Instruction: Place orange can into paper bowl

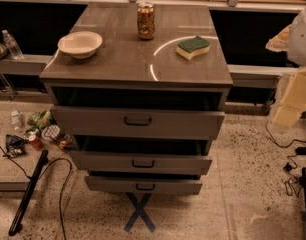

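Standing upright about midway between the front and back edges of the grey cabinet top (pixel 133 66), your orange can (pixel 146 20) has its long axis vertical, silver rim pointing up and base flat on the surface. It sits roughly midway across the cabinet's width.

The paper bowl (pixel 80 44) rests open side up to the can's front left, near the left edge of the top and well apart from the can. A green-and-yellow sponge (pixel 193 47) lies to the can's front right, green face up, also apart from it.

Your gripper (pixel 292 101) hangs at the far right edge of the view, out beyond the cabinet's right side. The can stands well apart from it, to its left and farther back. The gripper shows as a pale cream shape below the white arm (pixel 304 31). You cannot tell how far open it is or whether it has hold of anything.

Below the top, three drawers (pixel 138 156) with dark handles stand partly pulled out, stepped one under another. A blue tape cross (pixel 139 213) marks the speckled floor in front of the lowest drawer. Litter (pixel 40 131) is scattered on the floor at left, a small red can (pixel 34 141) among it. A clear water bottle (pixel 12 44) stands on the ledge to the left of the cabinet. Black cables (pixel 58 184) trail across the floor on the left.
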`<state>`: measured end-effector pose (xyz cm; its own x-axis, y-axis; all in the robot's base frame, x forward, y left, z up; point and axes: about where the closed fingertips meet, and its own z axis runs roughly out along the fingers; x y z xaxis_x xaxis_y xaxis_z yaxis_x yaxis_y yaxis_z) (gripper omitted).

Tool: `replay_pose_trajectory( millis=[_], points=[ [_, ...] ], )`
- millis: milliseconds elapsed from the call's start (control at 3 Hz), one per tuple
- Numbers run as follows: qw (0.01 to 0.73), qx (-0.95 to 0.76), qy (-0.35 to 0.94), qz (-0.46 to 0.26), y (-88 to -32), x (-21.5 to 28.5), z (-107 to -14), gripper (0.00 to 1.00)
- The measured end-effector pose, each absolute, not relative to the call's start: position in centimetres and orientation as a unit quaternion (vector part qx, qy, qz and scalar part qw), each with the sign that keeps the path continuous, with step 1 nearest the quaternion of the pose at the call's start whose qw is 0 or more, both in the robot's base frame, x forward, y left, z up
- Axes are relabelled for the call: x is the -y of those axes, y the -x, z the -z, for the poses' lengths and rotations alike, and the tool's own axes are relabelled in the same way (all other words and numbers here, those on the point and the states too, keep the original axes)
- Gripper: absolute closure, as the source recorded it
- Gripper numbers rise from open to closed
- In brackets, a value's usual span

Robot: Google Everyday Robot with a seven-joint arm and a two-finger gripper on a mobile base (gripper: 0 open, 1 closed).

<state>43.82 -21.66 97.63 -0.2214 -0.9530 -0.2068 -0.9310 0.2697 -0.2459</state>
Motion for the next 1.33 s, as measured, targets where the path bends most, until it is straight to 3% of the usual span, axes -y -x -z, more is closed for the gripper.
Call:
replay_pose_trajectory(
  millis=[333,667,1333],
  points=[
    [0.165,-0.781,0.601,0.029,-44.2,21.4,-97.6,0.00],
    [0.232,-0.786,0.572,-0.037,-48.2,18.1,-97.5,0.00],
    [0.388,-0.781,0.436,-0.222,-61.9,8.3,-97.3,0.00]
  ],
)
